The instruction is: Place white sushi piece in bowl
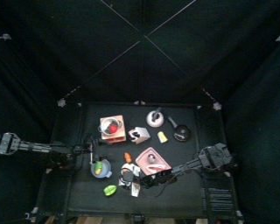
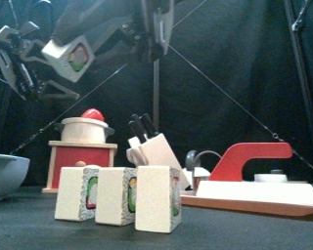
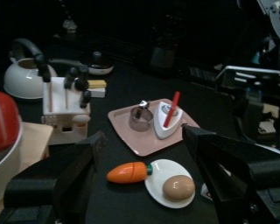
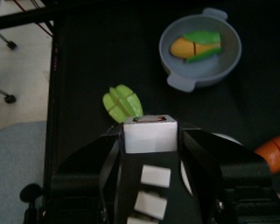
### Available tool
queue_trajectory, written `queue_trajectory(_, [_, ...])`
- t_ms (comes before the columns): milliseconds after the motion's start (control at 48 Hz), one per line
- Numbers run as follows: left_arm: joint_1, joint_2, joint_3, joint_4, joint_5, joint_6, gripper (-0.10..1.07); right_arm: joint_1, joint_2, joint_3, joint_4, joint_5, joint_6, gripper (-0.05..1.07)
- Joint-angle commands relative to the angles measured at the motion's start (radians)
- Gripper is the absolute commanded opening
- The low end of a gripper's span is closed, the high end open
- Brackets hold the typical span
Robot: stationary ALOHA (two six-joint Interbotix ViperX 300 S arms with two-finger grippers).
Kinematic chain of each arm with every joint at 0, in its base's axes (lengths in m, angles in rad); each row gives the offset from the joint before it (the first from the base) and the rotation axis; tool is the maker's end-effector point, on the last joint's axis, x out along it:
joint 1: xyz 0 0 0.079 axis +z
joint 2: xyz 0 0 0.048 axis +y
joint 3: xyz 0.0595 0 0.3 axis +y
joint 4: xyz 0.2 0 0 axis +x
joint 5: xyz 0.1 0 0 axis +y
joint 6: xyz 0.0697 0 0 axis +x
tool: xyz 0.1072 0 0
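- Black curtains [image 1: 60, 44] close in the pen on three sides.
- The black counter [image 1: 189, 122] sits mid-pen.
- A pale floor [image 4: 20, 96] shows beyond the counter's edge.

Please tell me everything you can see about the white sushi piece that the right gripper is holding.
The white sushi piece is a small block with white sides and a dark patch on its upper face. It looks like a painted wooden toy. It is held between the fingers of the right gripper, lifted off the table, touching nothing else. Ahead of it lie a green leaf-like item and the grey bowl, which already holds a green and orange piece.
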Motion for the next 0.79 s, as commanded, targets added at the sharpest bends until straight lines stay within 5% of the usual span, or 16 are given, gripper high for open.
queue_trajectory(0, [0.032, -0.021, 0.003, -0.015, -0.003, 0.002, 1.02, -0.044, 0.015, -0.057, -0.026, -0.084, -0.006, 0.68])
queue_trajectory(167, [0.061, -0.037, 0.037, -0.044, 0.026, 0.002, 1.02, -0.095, 0.08, -0.109, -0.072, -0.126, -0.009, 0.68])
queue_trajectory(458, [0.066, -0.037, 0.032, -0.077, 0.291, 0.0, 1.02, -0.149, 0.173, -0.192, -0.091, -0.173, -0.008, 0.69])
queue_trajectory(771, [0.101, -0.037, 0.046, -0.069, 0.357, 0.0, 1.02, -0.184, 0.242, -0.245, -0.091, -0.175, -0.008, 0.69])
